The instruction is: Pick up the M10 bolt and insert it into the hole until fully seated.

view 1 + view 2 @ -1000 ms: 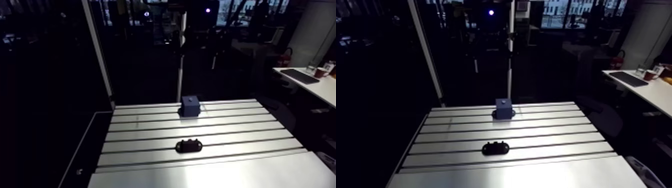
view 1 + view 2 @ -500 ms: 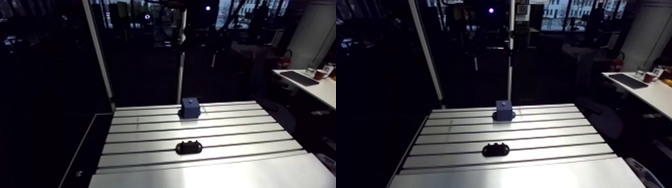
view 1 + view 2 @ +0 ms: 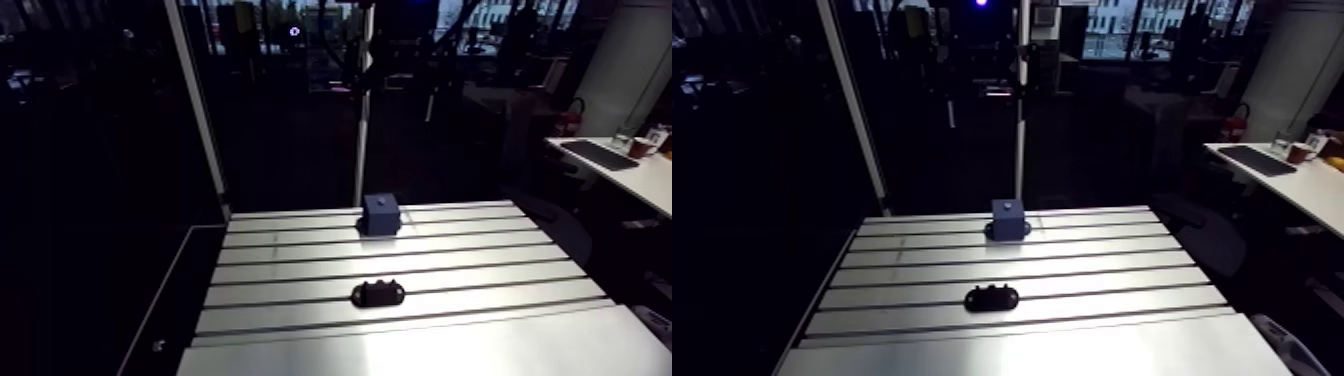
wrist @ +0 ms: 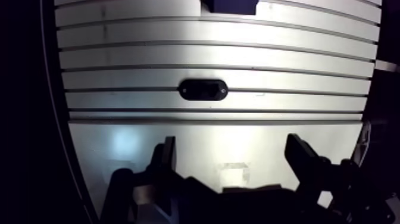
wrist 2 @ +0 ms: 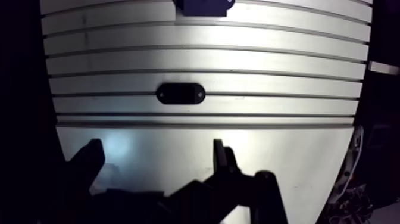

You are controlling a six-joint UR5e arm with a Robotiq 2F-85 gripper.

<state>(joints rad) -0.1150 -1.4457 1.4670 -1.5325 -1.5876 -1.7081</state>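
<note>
The slotted table (image 3: 450, 290) lay under the gripper (image 4: 231, 146), whose fingers were spread wide, grasping nothing. At twelve o'clock ahead stood the blue block (image 3: 381, 213), with the black oval holder (image 3: 377, 293) nearer. The bolt could not be made out.

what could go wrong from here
1. The end effector hangs open and empty, short of the black oval holder; no bolt can be made out in that dark part, so the grasp may miss.
2. The blue block sits beyond the holder, and its top hole looks small: a tilted bolt could jam.
</note>
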